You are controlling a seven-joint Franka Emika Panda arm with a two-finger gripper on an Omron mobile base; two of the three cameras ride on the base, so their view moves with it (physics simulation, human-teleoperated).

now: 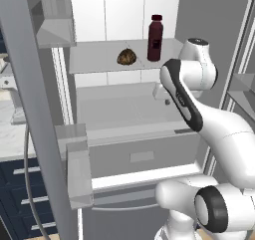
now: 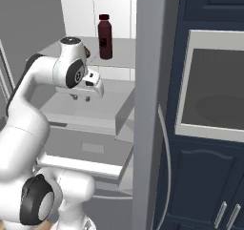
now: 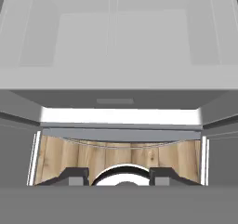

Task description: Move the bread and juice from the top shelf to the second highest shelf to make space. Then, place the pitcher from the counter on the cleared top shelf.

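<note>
Two things wait on the top shelf [image 1: 99, 60] of the open fridge: the juice [image 1: 155, 38] standing upright toward the right, and the bread [image 1: 126, 57] just beside it on the left, apart from it. Below them runs the second highest shelf [image 1: 119, 109], bare where it can be seen, so neither item has been moved yet.

The gripper [image 2: 81, 98] hangs just in front of that lower shelf, pointing down, well below the bottle and loaf. Its jaws stand partly apart with nothing between them.

Judging by looks, the bottle is the heavier and stiffer piece, smooth-sided and probably slippery, tall enough to tip if nudged near the cap; a hold around the middle of its body, at the label, seems safest. The loaf looks light, lumpy and somewhat soft, unlikely to slide but easy to dent, so a gentle pinch across its widest part should do.
</note>
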